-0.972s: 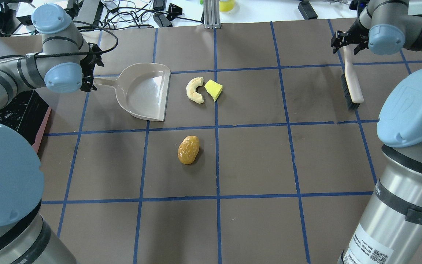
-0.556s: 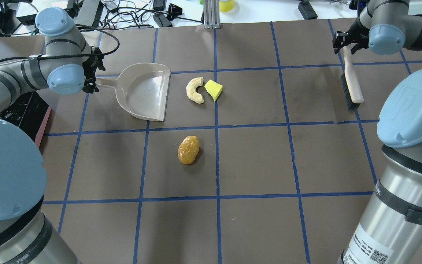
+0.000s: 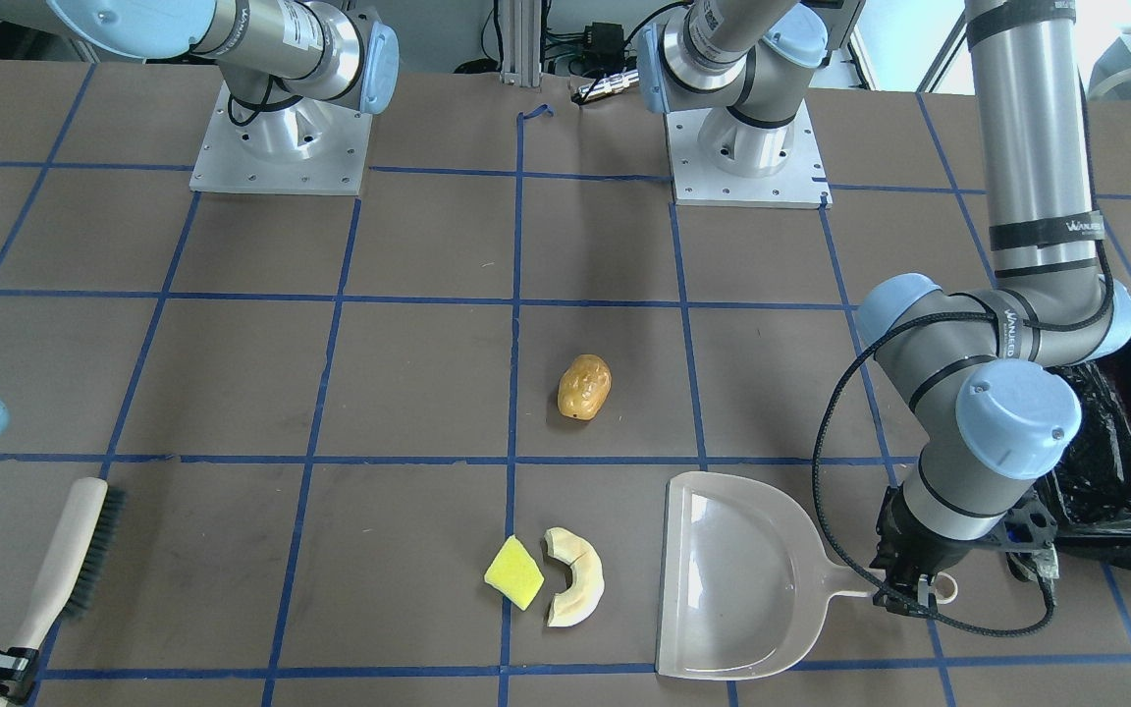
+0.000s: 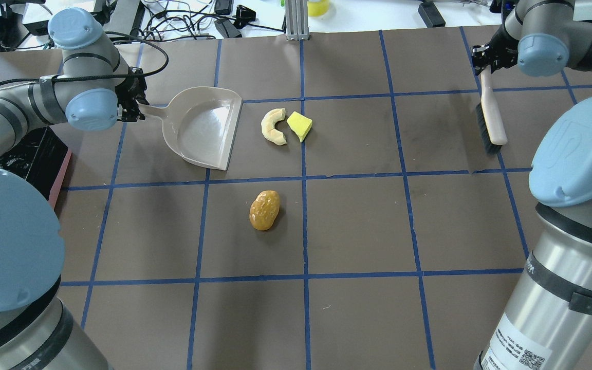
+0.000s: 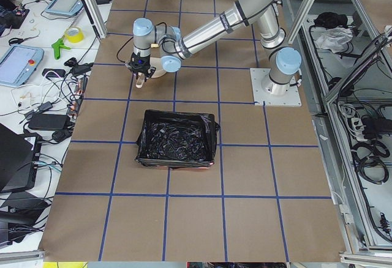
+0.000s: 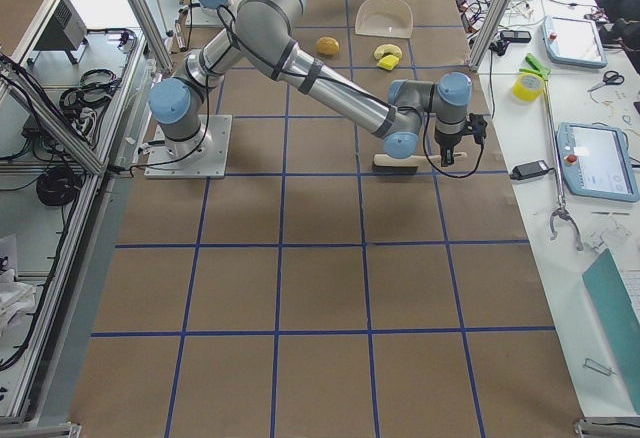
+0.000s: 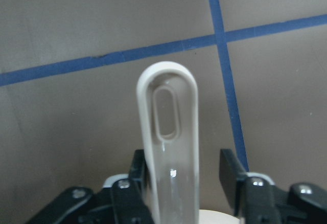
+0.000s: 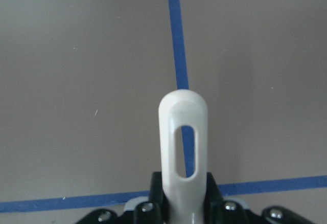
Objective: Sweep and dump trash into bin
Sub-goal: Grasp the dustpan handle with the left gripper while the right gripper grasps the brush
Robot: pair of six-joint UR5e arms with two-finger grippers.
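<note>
We record the left gripper (image 7: pixel 180 165) with its jaws parted astride the dustpan handle (image 7: pixel 168 127). One finger lies against the handle; the other stands off with a clear gap.

We record the dustpan (image 4: pixel 201 131) on the table (image 4: pixel 357 221), its mouth toward the trash.

We record the right gripper (image 8: pixel 185 188) clenched on the brush (image 4: pixel 491 115) by its handle; whether the bristles touch the table we cannot tell.

Trash, all on the table:
- The crescent slice (image 4: pixel 272 127) and sponge wedge (image 4: pixel 299 126) lie just beside each other, near the dustpan's mouth.
- The potato lump (image 4: pixel 264 209) lies alone, nearer the robot.

We record the bin (image 5: pixel 177 118) at the table's left end, well apart from the trash.
</note>
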